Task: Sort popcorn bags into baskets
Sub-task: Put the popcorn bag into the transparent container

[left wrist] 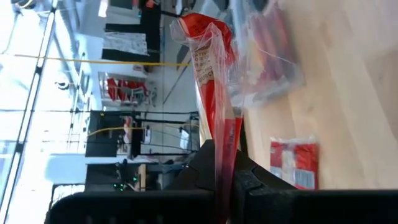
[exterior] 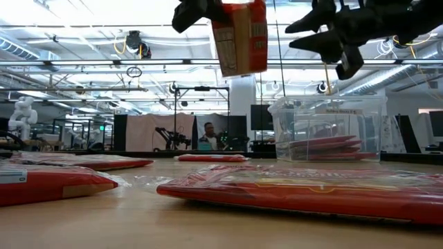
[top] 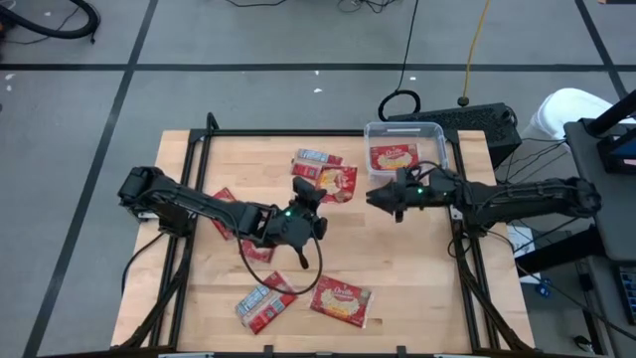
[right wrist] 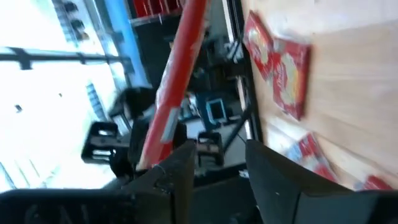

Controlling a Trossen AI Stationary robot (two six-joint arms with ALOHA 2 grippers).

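My left gripper (top: 310,199) is over the table's middle, shut on a red popcorn bag (exterior: 239,36) that is up in the air; the bag also shows in the high view (top: 336,184). My right gripper (top: 376,199) faces it from the right. It is open and holds nothing, its fingers (right wrist: 180,171) a little short of the bag (right wrist: 177,68). The clear basket (top: 405,132) stands at the far right with a bag (top: 393,157) lying in it. More bags lie flat on the table (top: 316,157) (top: 343,301) (top: 263,304). My left gripper pinches the bag's near end (left wrist: 225,152) between its two fingers. It comes in roughly level from the table's left. The bag stands on edge and runs out past the fingertips. In the low view it hangs upright below the gripper (exterior: 197,10), clear of the table.
Another bag (top: 256,249) lies partly under my left arm, and one more (top: 225,204) is at its left. Black frame rails (top: 189,179) run along the table's sides. A black case and cables lie beyond the basket. Bare wood (top: 407,268) shows at the near right.
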